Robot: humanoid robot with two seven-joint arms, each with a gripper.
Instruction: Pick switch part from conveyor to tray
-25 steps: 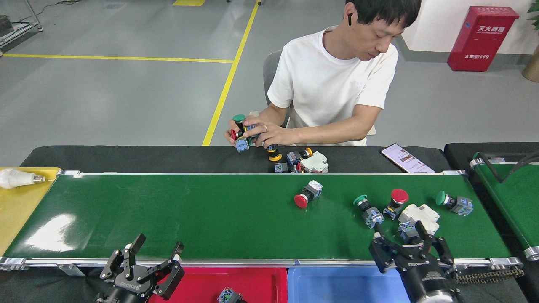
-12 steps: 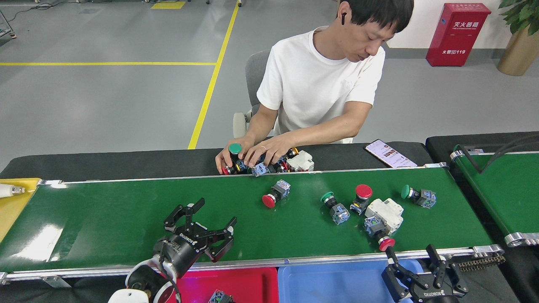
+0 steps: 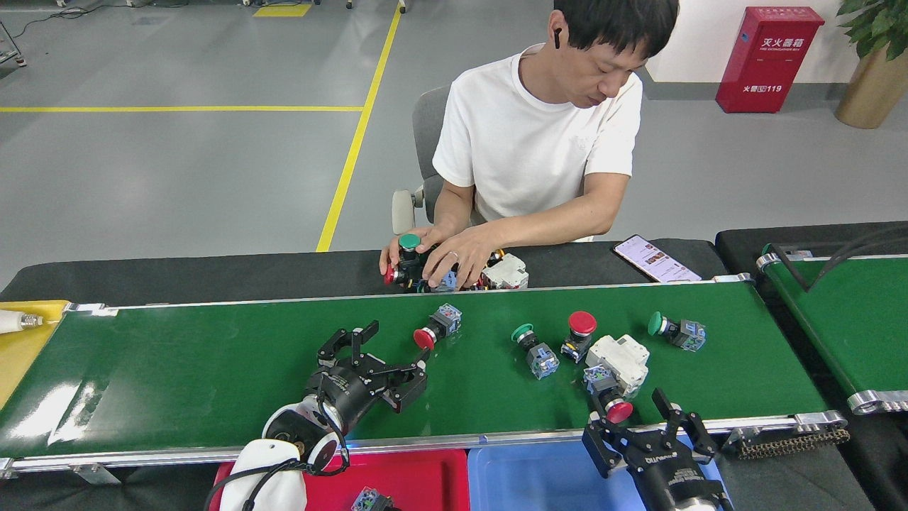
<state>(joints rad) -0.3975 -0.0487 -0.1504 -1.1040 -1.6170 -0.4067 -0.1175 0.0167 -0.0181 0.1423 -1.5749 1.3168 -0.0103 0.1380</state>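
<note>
Conveyor point(image 3: 213, 369) parts drifted left; both end effectors, left point(image 3: 379, 355), right point(image 3: 642, 426), advanced, open, empty.

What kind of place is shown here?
Probably a factory or workshop floor: a green conveyor carrying switch parts, yellow floor lines, and a red fire-extinguisher box.

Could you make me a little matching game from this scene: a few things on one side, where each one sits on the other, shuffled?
Things:
1. phone
2. white breaker block
3. left gripper
4. fire extinguisher box

Places:
A. on the floor by the far wall
B. over the green conveyor, open
C. on the black table beside the person
D. lying on the belt among the push-button switches

Pairs: 1-C, 2-D, 3-B, 4-A
</note>
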